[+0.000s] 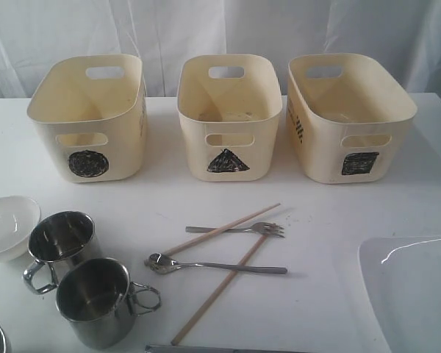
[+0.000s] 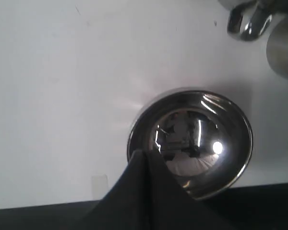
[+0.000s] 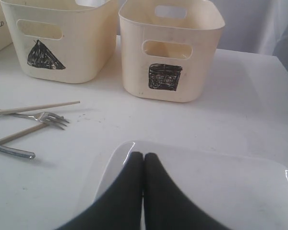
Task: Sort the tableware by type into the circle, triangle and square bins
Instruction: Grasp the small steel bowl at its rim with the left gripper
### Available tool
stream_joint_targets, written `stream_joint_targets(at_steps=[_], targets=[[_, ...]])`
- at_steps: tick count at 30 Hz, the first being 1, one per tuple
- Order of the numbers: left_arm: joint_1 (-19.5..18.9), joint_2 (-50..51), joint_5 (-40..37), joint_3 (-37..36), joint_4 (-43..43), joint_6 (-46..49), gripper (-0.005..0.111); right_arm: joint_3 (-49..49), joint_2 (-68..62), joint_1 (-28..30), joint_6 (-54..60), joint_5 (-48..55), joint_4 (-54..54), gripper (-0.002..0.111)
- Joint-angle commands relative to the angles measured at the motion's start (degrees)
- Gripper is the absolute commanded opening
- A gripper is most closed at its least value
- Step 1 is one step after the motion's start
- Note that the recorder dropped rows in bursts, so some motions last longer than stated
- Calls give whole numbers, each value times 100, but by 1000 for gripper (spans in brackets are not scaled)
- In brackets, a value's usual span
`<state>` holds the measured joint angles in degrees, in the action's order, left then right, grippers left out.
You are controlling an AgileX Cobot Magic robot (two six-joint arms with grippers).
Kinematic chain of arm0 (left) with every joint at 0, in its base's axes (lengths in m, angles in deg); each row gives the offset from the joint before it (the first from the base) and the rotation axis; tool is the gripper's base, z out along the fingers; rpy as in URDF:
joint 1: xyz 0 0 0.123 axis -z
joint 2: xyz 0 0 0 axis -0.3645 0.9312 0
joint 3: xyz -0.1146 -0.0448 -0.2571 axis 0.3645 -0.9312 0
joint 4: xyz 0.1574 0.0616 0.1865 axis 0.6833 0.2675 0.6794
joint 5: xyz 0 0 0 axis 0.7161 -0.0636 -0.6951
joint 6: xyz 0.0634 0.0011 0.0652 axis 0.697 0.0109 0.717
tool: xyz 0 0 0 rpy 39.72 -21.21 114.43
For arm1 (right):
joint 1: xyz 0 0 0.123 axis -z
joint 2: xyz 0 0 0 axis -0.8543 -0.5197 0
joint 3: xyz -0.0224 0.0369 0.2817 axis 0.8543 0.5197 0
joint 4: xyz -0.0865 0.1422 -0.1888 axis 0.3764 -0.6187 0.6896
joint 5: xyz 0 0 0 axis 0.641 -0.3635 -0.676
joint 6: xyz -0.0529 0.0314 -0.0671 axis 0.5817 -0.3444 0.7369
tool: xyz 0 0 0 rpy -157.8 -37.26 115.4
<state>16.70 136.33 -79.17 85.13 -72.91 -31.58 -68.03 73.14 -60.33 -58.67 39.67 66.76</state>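
Steel mugs (image 1: 95, 301), two, stand at the table's front-left; white bowl (image 1: 7, 224) sits at the left edge. Circle bin (image 1: 51, 147), triangle bin (image 1: 257, 147) and square bin (image 1: 323, 154) line the back edge, all tableware outside them. Fork (image 1: 268, 229), spoon (image 1: 235, 268) and chopsticks (image 1: 206, 305) lie crossed mid-table. Only the left wrist view shows the steel bowl (image 2: 192, 139) whole, with the left gripper (image 2: 146, 155) pinched together over its rim. Right gripper (image 3: 143, 155), fingers together, hangs over the plate (image 3: 221, 182) at the front-right corner.

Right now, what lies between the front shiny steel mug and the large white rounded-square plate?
Exterior view: two wooden chopsticks, a steel fork and a steel spoon, overlapping.
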Motion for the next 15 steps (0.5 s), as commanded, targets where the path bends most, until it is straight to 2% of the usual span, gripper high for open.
stream_joint_targets(at_steps=[1, 3, 4, 5, 6, 10, 15], targets=[[26, -17, -10, -511, -401, 370, 0, 14, 36, 33, 0, -17, 25, 0], [26, -17, -59, -666, -545, 680, 4, 14, 36, 33, 0, -17, 25, 0], [26, -17, 16, -765, -553, 800, 11, 14, 36, 33, 0, -17, 25, 0], [26, -17, 182, -885, -553, 890, 18, 14, 36, 33, 0, -17, 25, 0], [26, -17, 467, -1019, -553, 924, 33, 14, 36, 33, 0, -17, 25, 0], [26, -17, 701, -1095, -454, 835, 69, 14, 36, 33, 0, -17, 25, 0], [26, -17, 1703, -1571, -123, 836, 67, 14, 36, 33, 0, -17, 25, 0]])
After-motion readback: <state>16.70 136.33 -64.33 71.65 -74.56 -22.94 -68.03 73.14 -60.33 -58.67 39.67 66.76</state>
